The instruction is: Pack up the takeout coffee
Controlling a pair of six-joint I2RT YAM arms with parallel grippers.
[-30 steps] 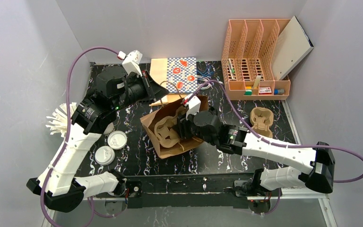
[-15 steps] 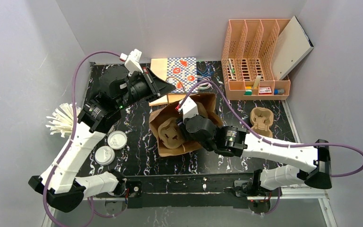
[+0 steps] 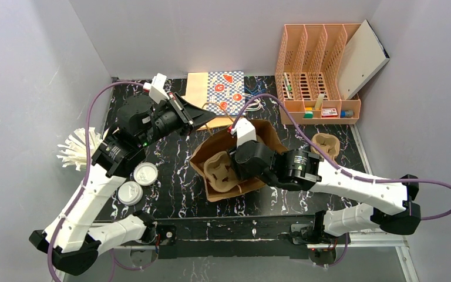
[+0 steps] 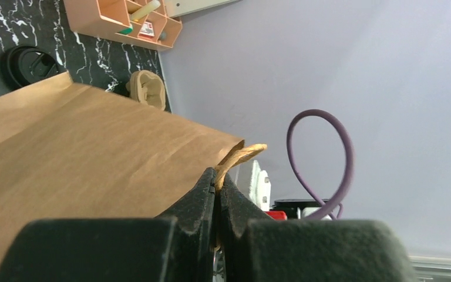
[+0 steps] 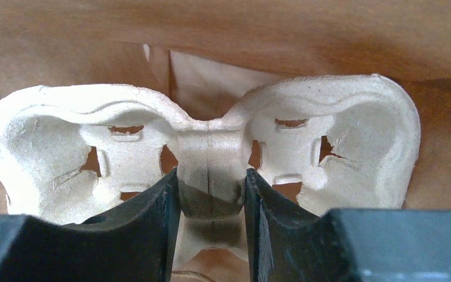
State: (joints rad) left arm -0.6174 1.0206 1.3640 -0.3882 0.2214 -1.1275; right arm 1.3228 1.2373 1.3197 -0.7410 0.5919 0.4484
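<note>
Two loose white lids lie at the left of the table, apart from both grippers. A brown paper bag lies open in the middle. My left gripper is shut on the bag's twisted paper handle at its far rim. My right gripper reaches into the bag's mouth, shut on the middle ridge of a pulp cup carrier. In the right wrist view the carrier sits inside the bag with my gripper clamped on its centre.
A second pulp carrier lies at the right. A peach desk organizer stands at the back right, and a patterned paper bag lies at the back. A white bundle sits at the left edge. A loose black lid lies near the organizer.
The bag and carrier have shifted to the right and toward the near edge. My right gripper has moved with the carrier inside the bag. My left gripper still holds the handle about where it was.
</note>
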